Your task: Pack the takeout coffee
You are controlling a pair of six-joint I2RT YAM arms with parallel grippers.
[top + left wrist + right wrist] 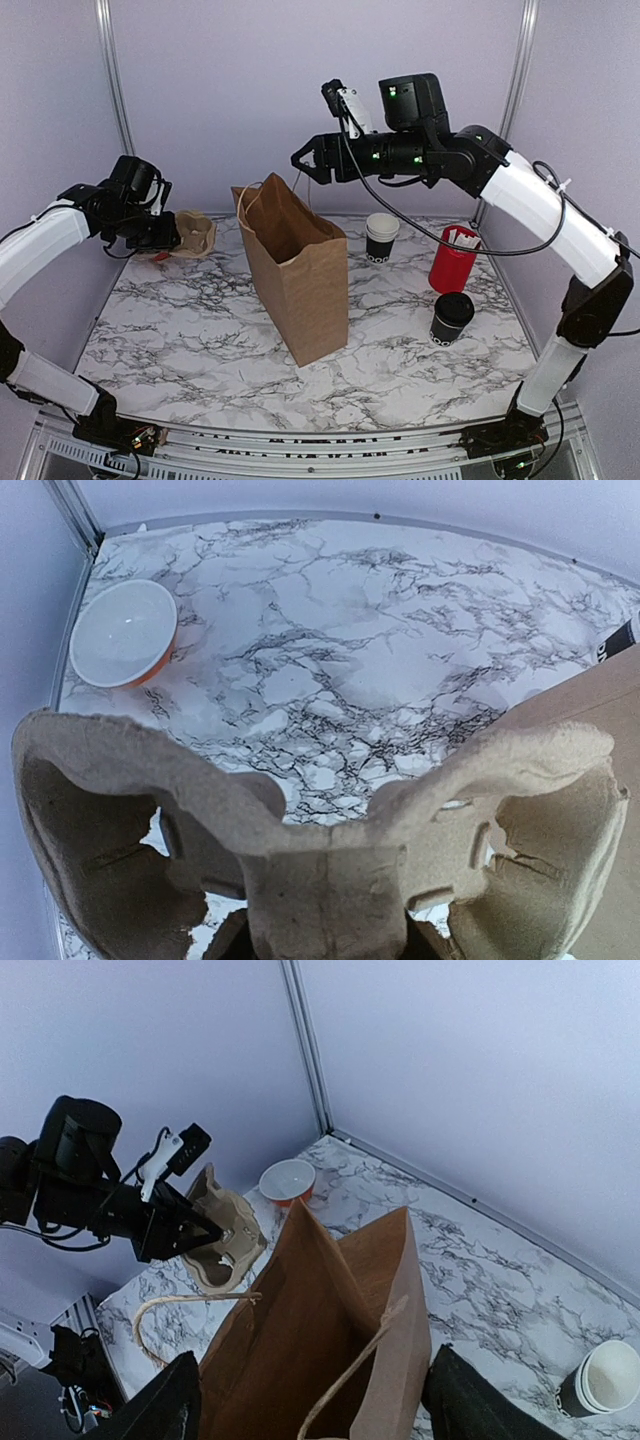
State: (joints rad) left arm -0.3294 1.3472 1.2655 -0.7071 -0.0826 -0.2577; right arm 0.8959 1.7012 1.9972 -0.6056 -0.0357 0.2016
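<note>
Takeout coffee (452, 318): black cup, lid on, upright on marble table (200, 340), near right, well apart from bag.
Paper bag (297, 270): brown, upright, mouth open, mid-table.
Red cylinder (452, 258): upright, just behind the coffee, white sticks inside.
Cup stack (381, 238): upright, farther back, right of bag.
Left gripper (170, 240): clamped on cardboard cup carrier (193, 234), raised over far left.
Right gripper (303, 160): above bag mouth, fingers spread wide, holding nothing.
Bowl (125, 632): white inside, orange outside, far-left corner.

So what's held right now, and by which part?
Left pincer grips the pulp cup carrier at its near-edge centre; right pincer is open, holding nothing.
</note>
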